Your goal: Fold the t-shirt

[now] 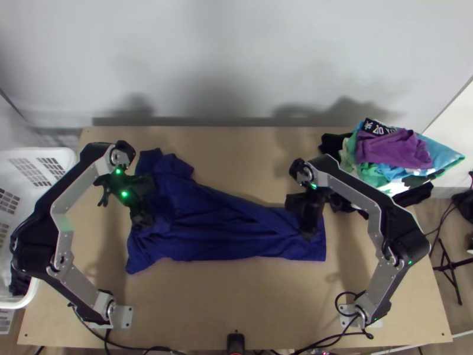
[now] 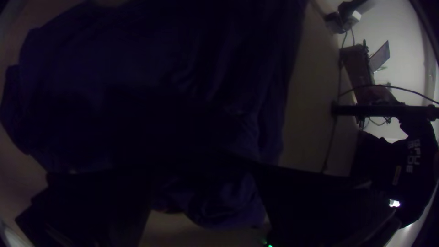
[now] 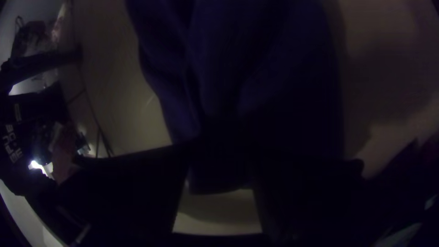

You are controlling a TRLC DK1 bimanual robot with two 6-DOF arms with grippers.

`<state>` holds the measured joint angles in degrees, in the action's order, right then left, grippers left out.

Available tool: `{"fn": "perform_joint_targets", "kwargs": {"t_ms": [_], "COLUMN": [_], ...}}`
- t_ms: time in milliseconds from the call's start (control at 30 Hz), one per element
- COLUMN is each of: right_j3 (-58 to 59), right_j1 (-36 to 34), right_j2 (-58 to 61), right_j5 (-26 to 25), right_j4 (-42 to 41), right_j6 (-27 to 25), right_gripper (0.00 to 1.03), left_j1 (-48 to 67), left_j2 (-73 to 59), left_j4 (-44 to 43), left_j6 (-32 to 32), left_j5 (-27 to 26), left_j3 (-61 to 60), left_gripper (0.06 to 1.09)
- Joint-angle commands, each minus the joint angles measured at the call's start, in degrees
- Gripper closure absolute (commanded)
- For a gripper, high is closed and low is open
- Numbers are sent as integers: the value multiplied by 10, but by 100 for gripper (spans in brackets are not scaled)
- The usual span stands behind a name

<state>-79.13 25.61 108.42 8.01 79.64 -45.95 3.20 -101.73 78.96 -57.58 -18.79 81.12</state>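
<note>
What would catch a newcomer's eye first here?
The deep blue shirt, lying rumpled across the middle of the table. Next, the colourful clothes pile at the top view's right, with a bright purple piece on it, and the white basket at its left edge.

Blue t-shirt [image 1: 230, 228] lies wrinkled, bunched at L end, flatter at R, mid table.

A blue t-shirt [image 1: 219, 228] lies rumpled on the table [image 1: 224, 302], left gripper [image 1: 142, 220] over its left part, right gripper [image 1: 308, 233] over its right, clothes [image 1: 393, 151] piled far right.
</note>
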Motion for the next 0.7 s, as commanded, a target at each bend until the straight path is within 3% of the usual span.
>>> {"fn": "perform_joint_targets", "kwargs": {"t_ms": [0,100,400,667], "right_j3": [-27,-48,-125,-154], "right_j1": [-4,-11,-37,-23], "right_j2": [3,-7,-30,-30], "right_j5": [-12,-12,-10,24], "right_j4": [0,13,37,32], "right_j6": [18,22,55,104], "right_gripper": [14,5,4,5], "left_j1": [-22,-34,-94,-125], "left_j2": [8,20,64,-116], "left_j4": [-6,7,15,8], "left_j6": [15,19,-11,126], "left_j5": [-5,-12,-3,-2], "left_j3": [27,42,71,194], "left_gripper": [10,10,10,11]}}
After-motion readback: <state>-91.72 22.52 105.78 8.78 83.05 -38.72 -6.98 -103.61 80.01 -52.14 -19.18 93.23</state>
